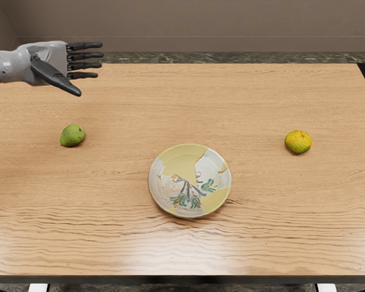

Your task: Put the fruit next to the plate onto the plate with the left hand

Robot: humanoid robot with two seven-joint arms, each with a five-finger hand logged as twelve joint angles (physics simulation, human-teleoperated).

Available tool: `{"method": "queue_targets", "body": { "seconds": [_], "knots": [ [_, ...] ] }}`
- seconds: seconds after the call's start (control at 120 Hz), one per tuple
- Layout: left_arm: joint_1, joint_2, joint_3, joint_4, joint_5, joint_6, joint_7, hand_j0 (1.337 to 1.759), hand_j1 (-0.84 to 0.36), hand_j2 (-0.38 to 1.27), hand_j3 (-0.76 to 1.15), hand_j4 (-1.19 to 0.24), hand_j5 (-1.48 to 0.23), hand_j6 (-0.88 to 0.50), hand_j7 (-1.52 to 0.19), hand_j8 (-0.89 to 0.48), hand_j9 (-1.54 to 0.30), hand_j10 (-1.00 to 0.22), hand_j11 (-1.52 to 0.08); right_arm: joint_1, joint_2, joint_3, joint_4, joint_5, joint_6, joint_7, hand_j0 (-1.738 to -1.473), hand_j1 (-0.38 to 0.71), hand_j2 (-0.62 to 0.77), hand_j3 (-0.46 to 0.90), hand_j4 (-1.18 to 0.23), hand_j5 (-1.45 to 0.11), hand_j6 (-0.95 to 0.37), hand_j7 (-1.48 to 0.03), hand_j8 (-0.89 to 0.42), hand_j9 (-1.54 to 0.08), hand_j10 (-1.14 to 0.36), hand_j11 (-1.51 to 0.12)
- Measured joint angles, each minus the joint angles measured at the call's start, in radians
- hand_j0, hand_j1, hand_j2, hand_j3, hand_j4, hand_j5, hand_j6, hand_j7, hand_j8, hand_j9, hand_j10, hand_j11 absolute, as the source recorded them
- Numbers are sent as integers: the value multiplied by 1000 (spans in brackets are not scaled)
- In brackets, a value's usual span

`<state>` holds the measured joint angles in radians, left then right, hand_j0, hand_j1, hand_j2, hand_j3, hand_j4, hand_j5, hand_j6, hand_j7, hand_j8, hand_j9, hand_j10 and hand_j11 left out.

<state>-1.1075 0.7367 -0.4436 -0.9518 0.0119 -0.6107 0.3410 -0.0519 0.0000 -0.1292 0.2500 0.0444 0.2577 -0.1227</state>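
A green fruit (72, 135) lies on the wooden table (182, 243), left of the plate. The plate (190, 180) is yellow and pale, with a painted pattern, and sits near the table's middle front. A yellow-orange fruit (298, 142) lies to the plate's right. My left hand (79, 66) hovers at the far left, above and behind the green fruit, fingers stretched out straight and thumb angled down, holding nothing. The right arm is out of view.
The table's back edge meets a dark stone strip (231, 57) along the wall. Bare wood stretches between the two fruits and the plate.
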Motion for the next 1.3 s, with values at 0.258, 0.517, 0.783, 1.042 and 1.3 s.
{"method": "queue_targets", "body": {
  "seconds": [0.258, 0.517, 0.783, 1.042, 1.3],
  "knots": [
    [-15, -55, 8, -2, 270, 45, 2, 1657, 346, 1, 0, -3, -4, -3, -4, -3, -4, -3, -4, -1, 0, 2, -17, 4, -1, 0, -1657, -329, -4, 0, -17, -22, -16, -22, -17, -22, -17, -22],
    [-139, -215, 220, -7, 593, 391, -3, 1658, 339, 2, 0, -10, -12, -11, -12, -10, -12, -10, -12, -2, 0, 2, -24, 5, -2, 0, -1658, -329, -4, 0, -17, -22, -16, -22, -17, -22, -17, -22],
    [-138, -232, 547, -94, 651, 773, -11, 1658, 326, 5, 0, -22, -27, -23, -26, -23, -26, -22, -26, -2, 0, 2, -24, 5, -2, 0, -1658, -329, -4, 0, -17, -22, -16, -22, -17, -22, -17, -22],
    [-136, -162, 637, -185, 647, 870, -11, 1658, 277, 14, 0, -63, -80, -64, -80, -64, -80, -63, -80, -2, 0, 2, -24, 5, -2, 0, -1658, -329, -3, 0, -17, -22, -16, -22, -16, -22, -16, -22],
    [-126, -135, 664, -205, 645, 885, -11, 1658, 125, 40, 0, -190, -245, -192, -245, -191, -245, -190, -245, -2, 0, 2, -24, 5, -2, 0, -1658, -329, -3, 0, -17, -22, -16, -22, -16, -22, -16, -22]
  ]
}}
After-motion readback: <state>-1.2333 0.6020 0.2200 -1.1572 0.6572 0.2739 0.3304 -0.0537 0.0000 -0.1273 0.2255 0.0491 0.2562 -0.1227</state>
